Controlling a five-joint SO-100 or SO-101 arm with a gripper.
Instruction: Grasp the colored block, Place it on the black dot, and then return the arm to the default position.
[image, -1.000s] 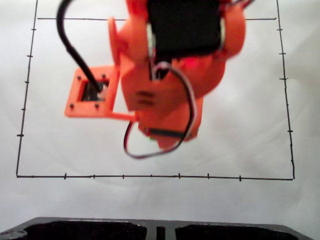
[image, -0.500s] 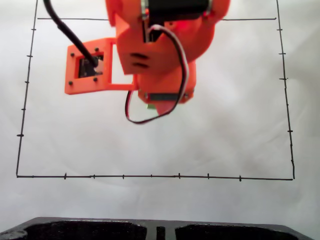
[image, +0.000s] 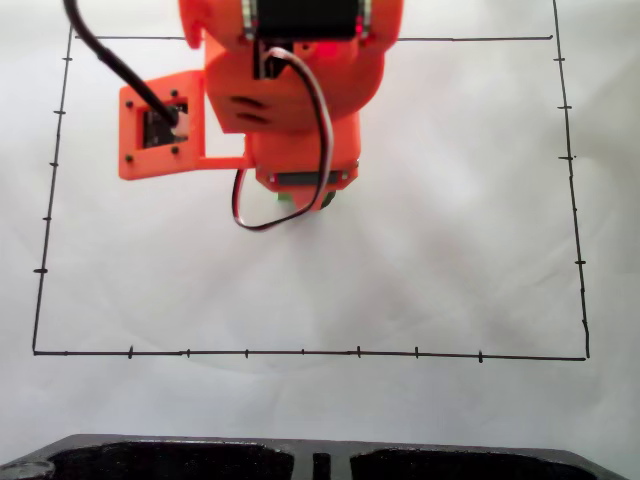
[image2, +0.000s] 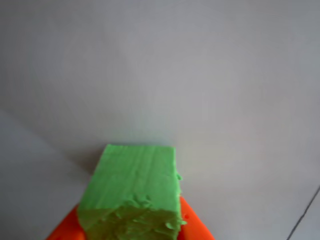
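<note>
The colored block (image2: 132, 192), clamped between the orange fingers of the gripper (image2: 131, 227) down at the edge of the black dot, is grasped; placement on the black dot and arm return remain.

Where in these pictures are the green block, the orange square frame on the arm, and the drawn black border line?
green block (image2: 132, 187), wrist view, its smooth upper face.
orange square frame (image: 133, 140), fixed view, its left edge.
black border line (image: 300, 353), fixed view, its bottom stretch.

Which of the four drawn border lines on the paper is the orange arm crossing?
The top line in the fixed view: the arm covers its middle, while the left, right and bottom lines run unbroken.
</note>
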